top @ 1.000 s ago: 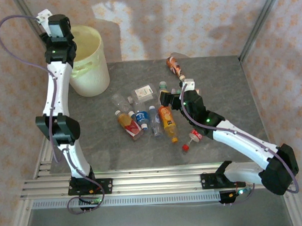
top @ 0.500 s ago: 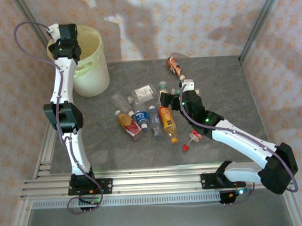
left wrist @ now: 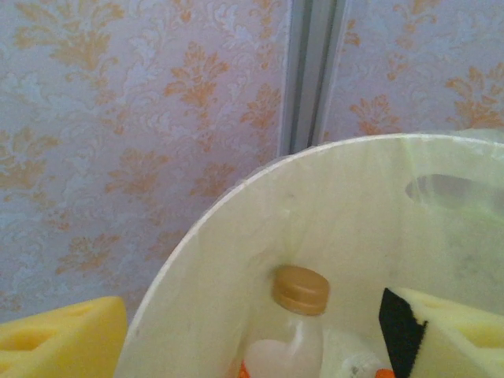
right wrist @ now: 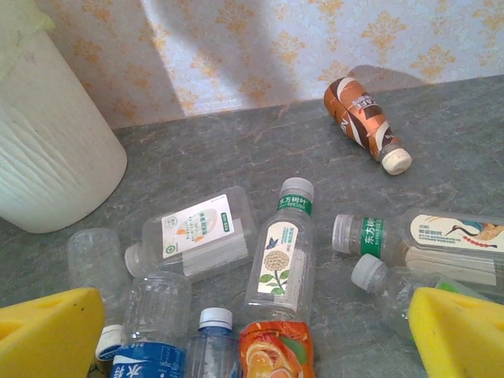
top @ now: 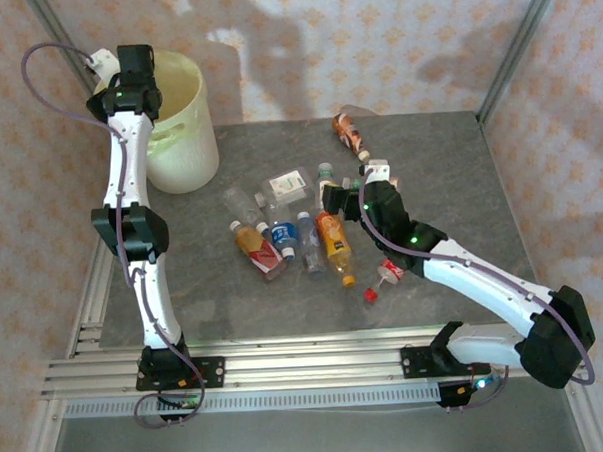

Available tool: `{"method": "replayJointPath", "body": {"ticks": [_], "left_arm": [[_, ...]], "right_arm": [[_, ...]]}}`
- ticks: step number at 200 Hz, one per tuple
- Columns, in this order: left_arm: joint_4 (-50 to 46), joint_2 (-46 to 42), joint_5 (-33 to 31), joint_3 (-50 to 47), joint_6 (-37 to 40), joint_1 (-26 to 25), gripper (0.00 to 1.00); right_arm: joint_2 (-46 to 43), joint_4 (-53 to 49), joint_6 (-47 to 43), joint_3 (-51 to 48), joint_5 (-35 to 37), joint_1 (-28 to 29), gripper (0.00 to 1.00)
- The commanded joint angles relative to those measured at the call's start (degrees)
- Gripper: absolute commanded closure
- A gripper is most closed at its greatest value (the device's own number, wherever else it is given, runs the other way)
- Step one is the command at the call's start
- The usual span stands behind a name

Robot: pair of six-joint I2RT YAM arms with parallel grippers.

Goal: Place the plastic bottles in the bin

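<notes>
Bottles of clear plastic lie mid-frame beneath your spread right gripper; the orange-labelled one lies well below its pads, long axis up-frame. Left gripper, spread, hangs over the cream round bin.

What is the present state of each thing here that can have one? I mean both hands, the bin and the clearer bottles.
bin, upright, uncovered, with a bottle inside
tan-capped bottle, capped, inside the bin
left hand, open, over the bin
right hand, open, holding nothing
brown bottle, capped, lying on its side
flower-label bottle, capped, lying on its side
</notes>
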Motion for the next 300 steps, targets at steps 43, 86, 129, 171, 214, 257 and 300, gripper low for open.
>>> {"method": "replayJointPath", "body": {"ticks": [43,86,129,171,214,257,300], "left_arm": [[-3.17,-5.92,9.09,-0.38,-7.75,0.23,0.0],[1.5,-12.52,19.08,-7.31,-10.77,-0.24,0.0],[7.04,-21.12,28.3,-15.59,-8.87,-1.96,0.0],[13.71,-31.95,32.63,-31.58,-7.75,-3.8,0.0],[23.59,-44.49,38.11,-48.77,-14.37,-6.74,0.0],[26.74,-53.05,39.74,-62.42,-20.89,-13.82,0.0],[25.82,-57.39,40.63,-73.51,-24.17,-21.59,0.0]], "right_arm": [[1.65,-2.57,3.89,1.97,4.3,-0.56,0.01],[2.49,-6.32,7.57,3.01,3.56,-2.45,0.01],[2.93,-8.9,6.48,2.47,0.84,-5.93,0.01],[3.28,-10.26,-1.69,1.05,1.36,-8.9,0.01],[7.4,-17.04,-11.26,3.54,-13.53,-17.47,0.01],[8.06,-15.64,-19.54,2.12,-20.3,-25.01,0.01],[11.82,-16.94,-27.3,2.18,-26.62,-31.66,0.01]]}}
